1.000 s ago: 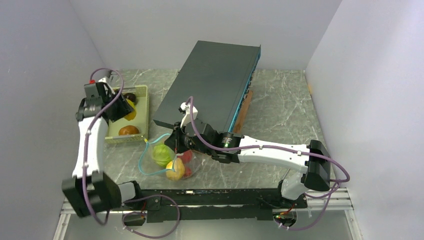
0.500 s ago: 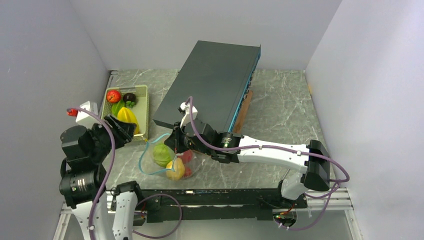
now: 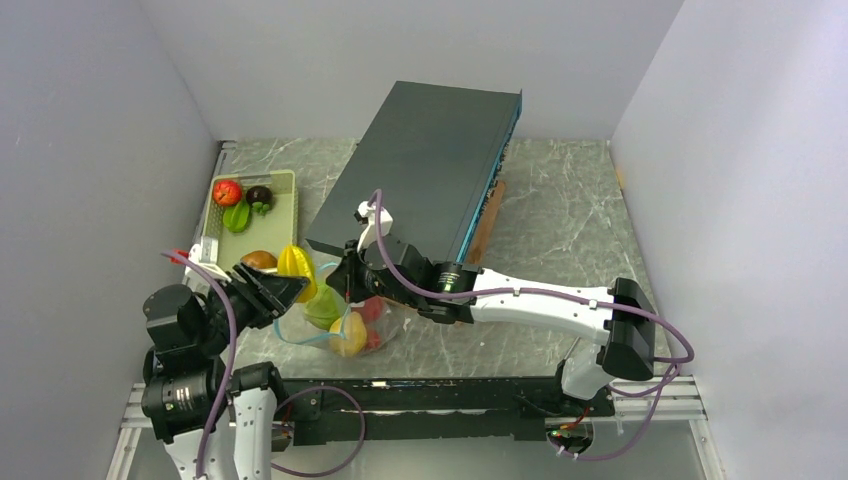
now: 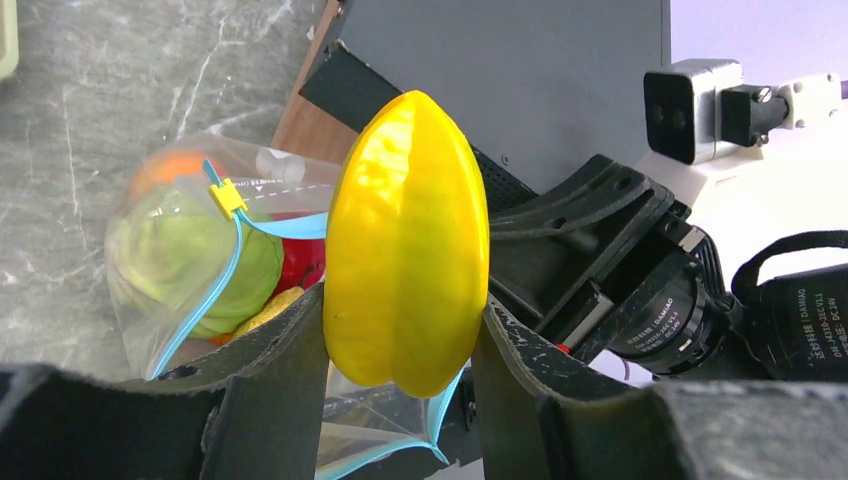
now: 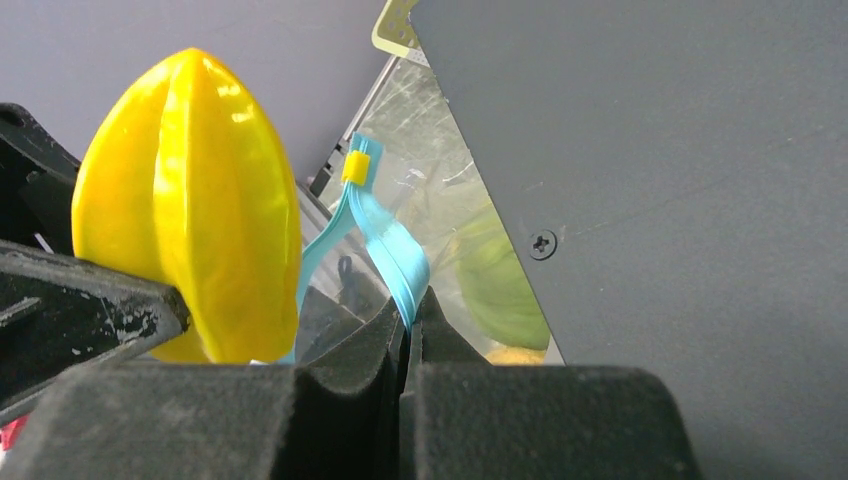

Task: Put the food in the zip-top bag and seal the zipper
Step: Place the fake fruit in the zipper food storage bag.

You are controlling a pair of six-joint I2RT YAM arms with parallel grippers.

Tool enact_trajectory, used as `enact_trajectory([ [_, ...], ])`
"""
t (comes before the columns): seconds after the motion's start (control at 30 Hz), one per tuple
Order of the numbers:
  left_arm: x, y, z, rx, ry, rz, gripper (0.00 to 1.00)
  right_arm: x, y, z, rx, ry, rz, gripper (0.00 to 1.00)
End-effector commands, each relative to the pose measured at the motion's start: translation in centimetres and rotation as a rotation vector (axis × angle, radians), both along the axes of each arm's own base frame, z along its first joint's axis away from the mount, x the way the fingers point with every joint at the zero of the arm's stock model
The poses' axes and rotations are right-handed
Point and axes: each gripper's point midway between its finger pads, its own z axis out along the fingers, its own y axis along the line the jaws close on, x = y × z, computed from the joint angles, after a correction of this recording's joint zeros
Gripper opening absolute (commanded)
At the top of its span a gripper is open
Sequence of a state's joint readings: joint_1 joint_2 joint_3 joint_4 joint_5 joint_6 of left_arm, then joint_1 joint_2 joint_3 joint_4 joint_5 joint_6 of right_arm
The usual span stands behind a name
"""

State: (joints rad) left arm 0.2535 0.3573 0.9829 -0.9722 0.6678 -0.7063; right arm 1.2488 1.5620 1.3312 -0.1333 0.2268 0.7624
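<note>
My left gripper (image 3: 283, 283) is shut on a yellow ridged star fruit (image 3: 294, 263), also seen in the left wrist view (image 4: 408, 245), and holds it just over the open mouth of the clear zip-top bag (image 3: 335, 318). The bag holds a green ball (image 3: 320, 310), a yellow piece (image 3: 349, 336) and a red piece (image 3: 374, 308). My right gripper (image 3: 348, 277) is shut on the teal-blue zipper strip (image 5: 392, 248) and holds the mouth up. A small yellow slider (image 4: 228, 196) sits on the zipper.
A pale yellow-green basket (image 3: 289, 182) at the back left holds a red apple (image 3: 227, 191), a dark purple piece (image 3: 260, 196), a green piece (image 3: 237, 217) and a brown piece (image 3: 259, 260). A big dark slab (image 3: 430, 160) with a blue edge leans behind the bag.
My left arm has swung from the basket toward the bag, carrying the star fruit to the bag's mouth. My right gripper has kept hold of the zipper strip.
</note>
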Motion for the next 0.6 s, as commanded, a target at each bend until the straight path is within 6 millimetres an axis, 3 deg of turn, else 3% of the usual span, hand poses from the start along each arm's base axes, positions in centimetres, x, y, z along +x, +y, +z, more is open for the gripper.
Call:
enact_trajectory([
  [0.0,-1.5,-0.7,0.8,-0.008,0.008,-0.024,0.16,4.5,-1.5,-1.0,-0.039,-0.015,-0.146,0.00],
  [0.17,-1.7,-0.6,-1.6,0.002,0.066,-0.033,0.15,4.4,-1.4,-1.0,-0.041,-0.010,-0.140,0.00],
  [0.3,-2.2,-1.8,-3.4,-0.035,0.071,-0.118,0.17,4.5,-1.6,-0.8,-0.035,-0.014,-0.141,0.00],
  [0.57,-3.3,-2.0,-5.0,-0.012,0.117,-0.138,0.19,4.3,-1.5,-1.2,-0.039,-0.007,-0.136,0.00],
])
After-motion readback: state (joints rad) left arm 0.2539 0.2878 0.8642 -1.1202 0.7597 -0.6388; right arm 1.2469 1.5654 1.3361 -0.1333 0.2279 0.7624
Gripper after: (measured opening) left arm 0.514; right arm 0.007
